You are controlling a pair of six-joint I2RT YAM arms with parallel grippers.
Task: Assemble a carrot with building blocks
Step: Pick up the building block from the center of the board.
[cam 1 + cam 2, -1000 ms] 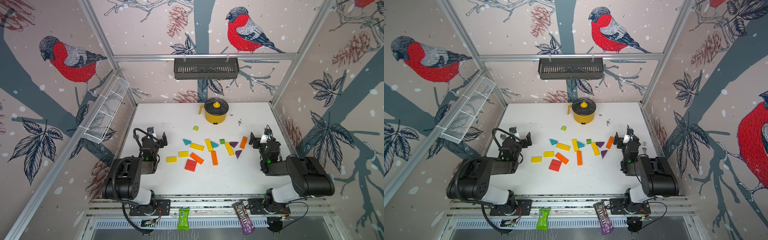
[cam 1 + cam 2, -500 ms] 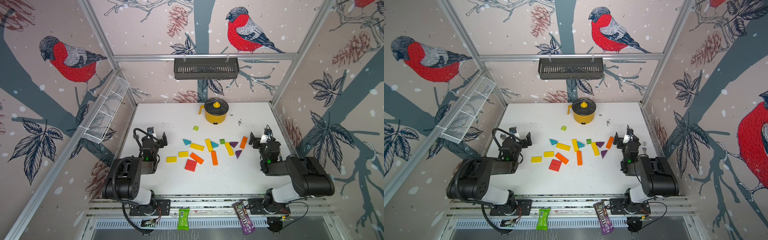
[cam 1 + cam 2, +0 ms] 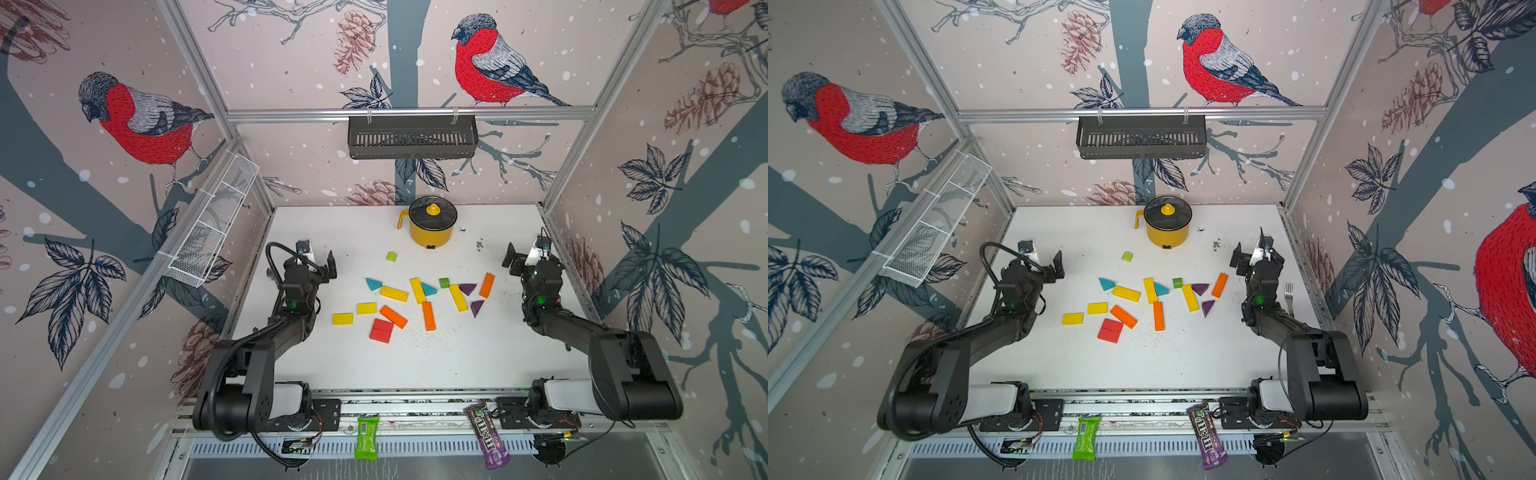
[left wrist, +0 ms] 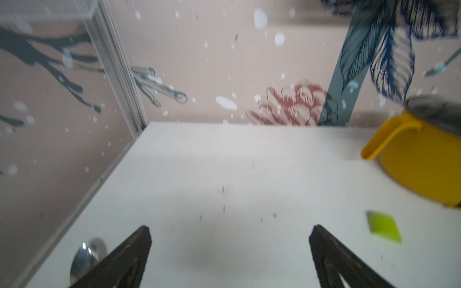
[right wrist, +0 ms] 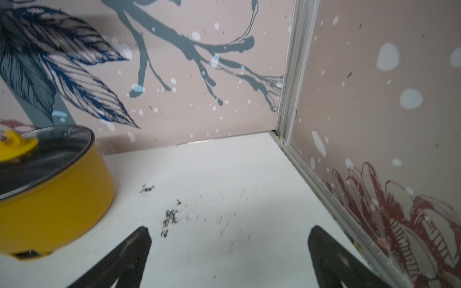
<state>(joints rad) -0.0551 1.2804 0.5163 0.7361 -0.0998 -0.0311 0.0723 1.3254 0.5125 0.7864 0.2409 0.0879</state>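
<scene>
In both top views the building blocks (image 3: 417, 290) lie scattered on the tabletop (image 3: 436, 365) between the left end effector (image 3: 318, 259) and right end effector (image 3: 524, 253), both wide open and empty; the left wrist view catches one green block (image 4: 384, 225), the right wrist view the yellow pot (image 5: 50, 199).

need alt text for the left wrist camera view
The left gripper, open and empty, points across a white table. A small lime-green block lies near a yellow lidded pot; a shiny metal object sits by the patterned wall.
</scene>
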